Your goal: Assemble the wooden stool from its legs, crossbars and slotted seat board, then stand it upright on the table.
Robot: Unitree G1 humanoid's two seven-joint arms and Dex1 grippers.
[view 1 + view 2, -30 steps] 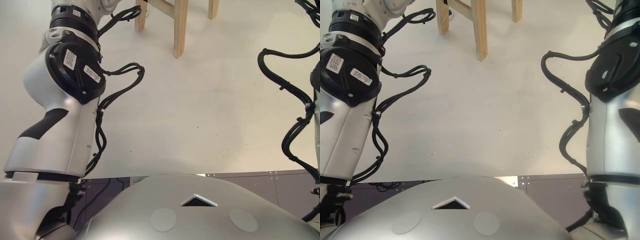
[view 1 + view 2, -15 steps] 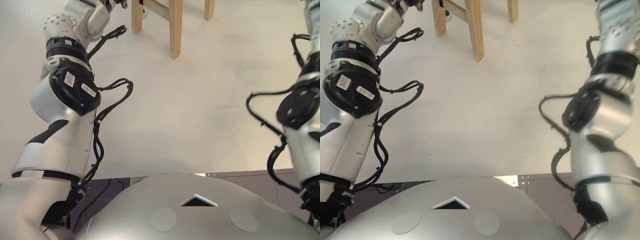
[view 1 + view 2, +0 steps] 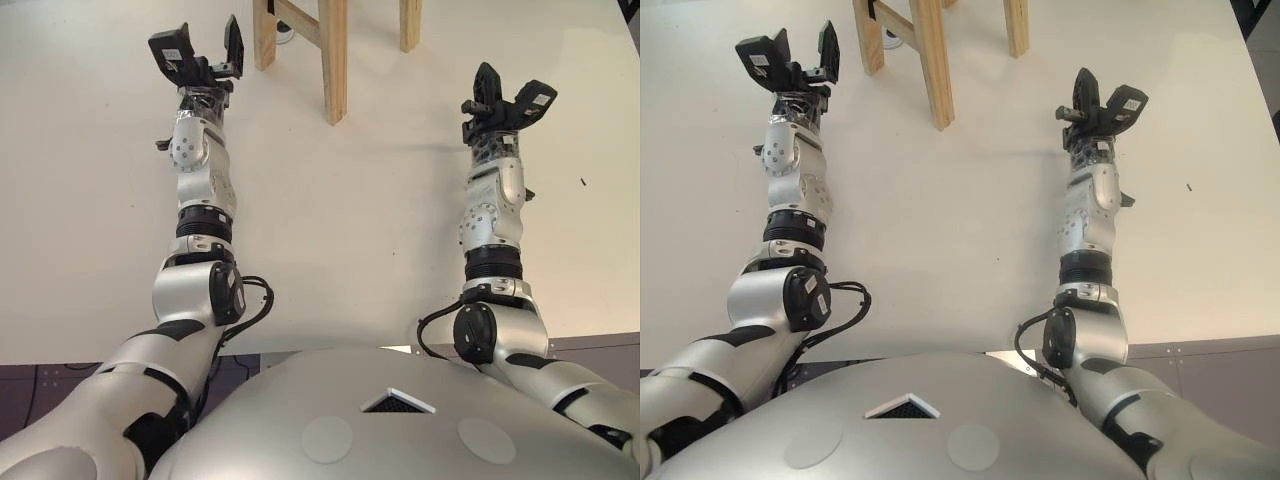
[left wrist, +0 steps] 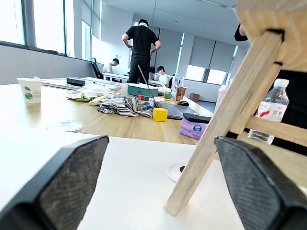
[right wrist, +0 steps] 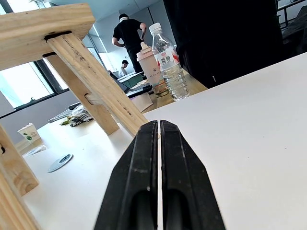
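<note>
- Both arms, folded close under the head camera half a second ago, are now stretched straight forward over the table (image 3: 350, 250). The stool (image 3: 333, 60) has shifted a little to the left and towards the near edge.
- Stool: assembled, upright on its legs near the middle of the table's far edge. The head views give three pale wooden legs, with a crossbar (image 3: 305, 18) between the leftmost and the middle one.
- Right wrist view: a thick horizontal board (image 5: 43, 26) tops the stool, and a slanted leg (image 5: 98, 86) is set into it.
- Left gripper (image 4: 160, 184): spread wide, nothing between the two sides. It sits just beside the stool's leftmost leg, on the side of the table's left edge, not touching. The left wrist view looks past two padded fingers (image 4: 72, 187) at a slanted leg (image 4: 225, 124) standing on the white top.
- Right gripper (image 5: 159, 143): its two black fingers lie pressed together, with nothing held. It is apart from the stool, towards the table's right edge, and a little nearer the near edge than the left gripper.
- Table top: a round grommet (image 5: 60, 163) is set in near the far edge, by the stool's feet. A small dark speck (image 3: 582, 182) lies near the right edge.
- Beyond the far edge: a water bottle (image 5: 168, 62) and a lidded cup (image 5: 148, 64) stand on a wooden desk. Farther off are a paper cup (image 4: 29, 90), a yellow block (image 4: 159, 114) and a striped cloth (image 4: 122, 106).
</note>
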